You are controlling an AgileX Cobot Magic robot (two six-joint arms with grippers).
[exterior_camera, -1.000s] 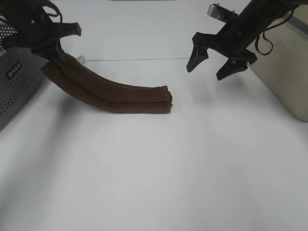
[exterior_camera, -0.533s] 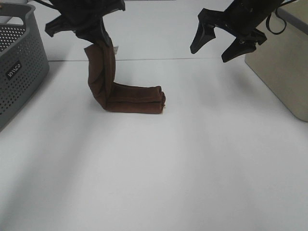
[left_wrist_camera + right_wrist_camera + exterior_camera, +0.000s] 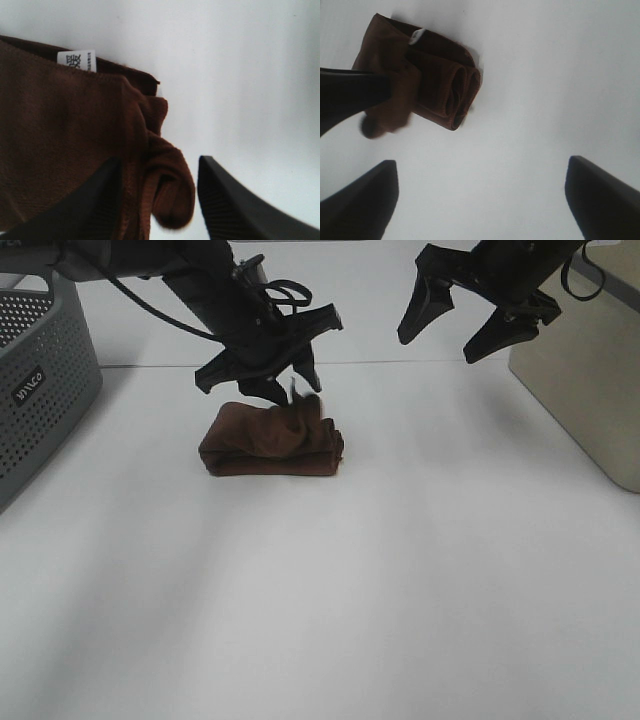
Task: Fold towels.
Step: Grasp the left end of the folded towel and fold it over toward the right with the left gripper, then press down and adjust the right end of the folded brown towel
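Observation:
The dark reddish-brown towel point(image 3: 262, 446) lies on the white table as a thick folded bundle, left of centre. Its small white tag point(image 3: 77, 61) shows on the top layer. My left gripper point(image 3: 285, 390) hovers just above the bundle's right end. Its jaws are apart, and the towel's loose end point(image 3: 167, 192) sits between the fingers point(image 3: 95, 200). My right gripper point(image 3: 465, 328) is open and empty, raised over the table's far right, well apart from the towel. The right wrist view shows the towel point(image 3: 442, 80) with its rolled layers and the left finger over it.
A grey perforated basket point(image 3: 40, 380) stands at the far left. A beige box point(image 3: 590, 380) stands at the right edge. The white table point(image 3: 330, 590) stretches in front of the towel.
My left gripper swung right and down, carrying the towel's lifted end over onto the rest, making a short bundle, and its jaws opened. My right gripper stayed raised and open.

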